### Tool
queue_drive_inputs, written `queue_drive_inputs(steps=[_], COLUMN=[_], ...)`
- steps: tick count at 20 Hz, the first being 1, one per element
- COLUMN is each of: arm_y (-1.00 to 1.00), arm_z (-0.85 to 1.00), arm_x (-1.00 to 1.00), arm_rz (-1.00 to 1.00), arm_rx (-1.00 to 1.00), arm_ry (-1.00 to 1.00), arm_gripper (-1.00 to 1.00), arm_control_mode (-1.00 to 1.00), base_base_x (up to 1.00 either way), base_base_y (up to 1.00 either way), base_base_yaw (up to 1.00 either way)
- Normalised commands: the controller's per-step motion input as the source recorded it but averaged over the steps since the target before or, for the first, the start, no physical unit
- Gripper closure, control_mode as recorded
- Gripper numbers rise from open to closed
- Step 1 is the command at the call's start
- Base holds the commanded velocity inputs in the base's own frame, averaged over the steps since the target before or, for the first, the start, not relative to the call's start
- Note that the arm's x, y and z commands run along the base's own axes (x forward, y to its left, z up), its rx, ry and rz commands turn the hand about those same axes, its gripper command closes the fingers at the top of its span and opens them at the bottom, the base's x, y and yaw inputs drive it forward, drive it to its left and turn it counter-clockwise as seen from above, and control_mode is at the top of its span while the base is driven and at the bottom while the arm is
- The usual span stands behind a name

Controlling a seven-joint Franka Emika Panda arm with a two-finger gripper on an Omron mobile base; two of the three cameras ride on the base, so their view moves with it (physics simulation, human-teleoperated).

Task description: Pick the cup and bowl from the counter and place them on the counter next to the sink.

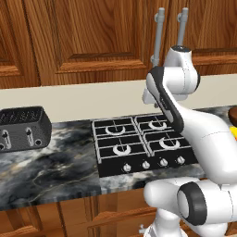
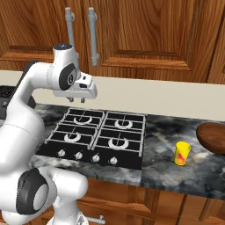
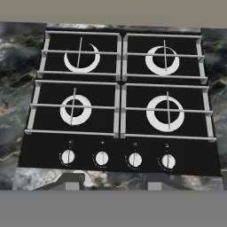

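The small yellow cup (image 2: 182, 153) stands upright on the dark marble counter (image 2: 165, 171), right of the stove. It also peeks in at the right edge of the left base view, cup (image 1: 234, 133). Just beyond it, the reddish-brown bowl (image 2: 213, 137) is cut off by the frame edge. My gripper (image 2: 75, 101) hangs high above the stove's back left burners, well left of both. Its fingers point down, open, with nothing between them. In the hand view the fingertips (image 3: 73, 184) stand apart below the stove's knob row. The sink is out of view.
A black four-burner gas stove (image 2: 97, 137) with a row of knobs lies under the hand. A dark toaster (image 1: 23, 128) sits on the counter (image 1: 46, 169) to the left. Wooden cabinets with two metal handles (image 2: 92, 37) rise behind a beige backsplash.
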Motion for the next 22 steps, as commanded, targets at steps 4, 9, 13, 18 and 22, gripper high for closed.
queue_drive_inputs(steps=[4, 9, 13, 18, 22], arm_y=[0.0, 0.0, -0.03, -0.37, -0.66], arm_z=[0.0, -0.04, -0.12, -0.17, -0.03], arm_x=[0.0, -0.05, -0.44, -0.46, -0.41], arm_rz=[0.0, 0.0, 0.0, 0.0, 0.0], arm_rx=[0.0, 0.0, 0.0, 0.0, 0.0], arm_ry=[0.01, 0.03, 0.04, 0.01, -0.03], arm_gripper=[-1.0, -1.0, -1.0, -1.0, -1.0], arm_control_mode=[-1.0, -1.0, -1.0, -1.0, -1.0], base_base_x=[0.0, 0.0, 0.0, 0.0, 0.0], base_base_y=[0.0, 0.0, 0.0, 0.0, 0.0], base_base_yaw=[0.0, 0.0, 0.0, 0.0, 0.0])
